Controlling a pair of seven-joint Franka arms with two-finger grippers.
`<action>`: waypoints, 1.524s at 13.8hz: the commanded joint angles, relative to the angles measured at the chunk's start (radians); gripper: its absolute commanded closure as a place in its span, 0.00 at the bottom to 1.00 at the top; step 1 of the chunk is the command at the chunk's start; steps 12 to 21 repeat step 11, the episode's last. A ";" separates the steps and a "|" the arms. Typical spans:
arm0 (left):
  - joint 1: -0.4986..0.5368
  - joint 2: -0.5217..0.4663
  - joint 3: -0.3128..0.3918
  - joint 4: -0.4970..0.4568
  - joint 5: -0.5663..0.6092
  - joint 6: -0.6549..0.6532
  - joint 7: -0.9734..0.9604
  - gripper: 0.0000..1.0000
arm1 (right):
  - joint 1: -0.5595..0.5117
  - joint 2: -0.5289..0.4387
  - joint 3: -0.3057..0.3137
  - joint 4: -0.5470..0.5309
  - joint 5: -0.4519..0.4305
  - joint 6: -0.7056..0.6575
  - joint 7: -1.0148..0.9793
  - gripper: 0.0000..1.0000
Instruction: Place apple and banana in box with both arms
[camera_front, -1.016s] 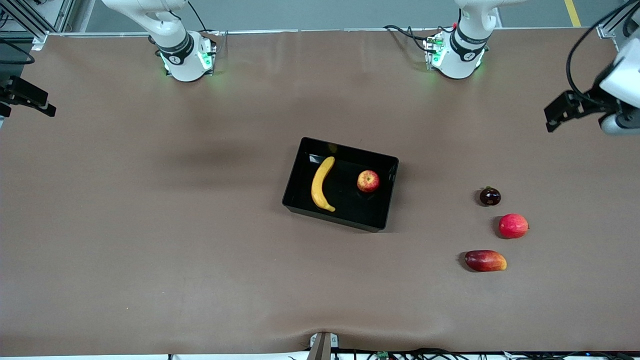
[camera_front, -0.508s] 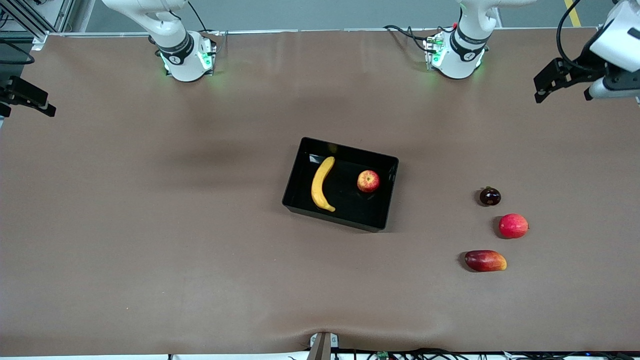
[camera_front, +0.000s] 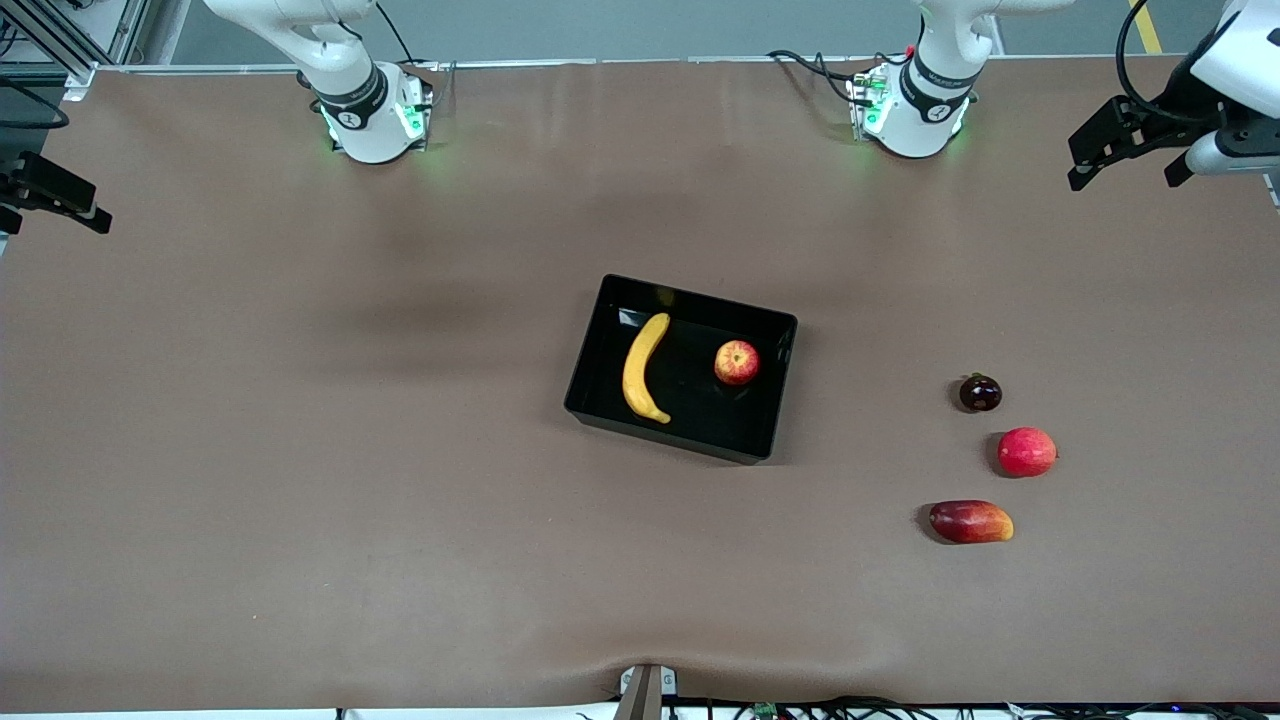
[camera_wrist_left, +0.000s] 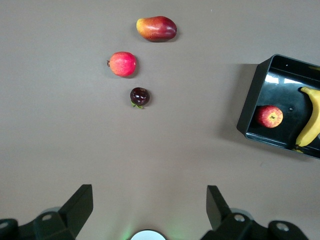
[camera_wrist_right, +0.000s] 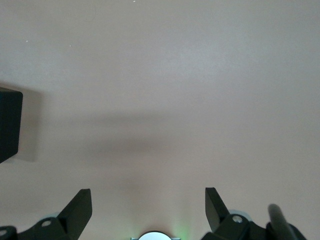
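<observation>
I can read no text here; the bands on the two arm bases (camera_front: 372, 110) carry markings too small to make out.

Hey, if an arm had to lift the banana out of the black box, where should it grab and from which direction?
Probably straight down from above, closing across the middle of the banana. It lies flat in the box, curved, running toward and away from the front camera, clear of the apple. The upright walls rule out a side approach.

Fruit colours against glossy black
Yellow banana (camera_front: 643, 368), red-and-yellow mottled apple (camera_front: 736, 362), black box (camera_front: 600, 350), brown tabletop (camera_front: 300, 450).
</observation>
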 joint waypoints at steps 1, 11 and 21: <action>0.002 0.008 0.009 0.006 -0.013 0.009 0.019 0.00 | -0.018 0.001 0.009 0.007 0.016 0.001 0.000 0.00; -0.001 0.044 0.008 0.049 -0.010 0.003 0.016 0.00 | -0.018 0.002 0.009 0.006 0.016 0.001 0.000 0.00; -0.001 0.044 0.008 0.049 -0.010 0.003 0.016 0.00 | -0.018 0.002 0.009 0.006 0.016 0.001 0.000 0.00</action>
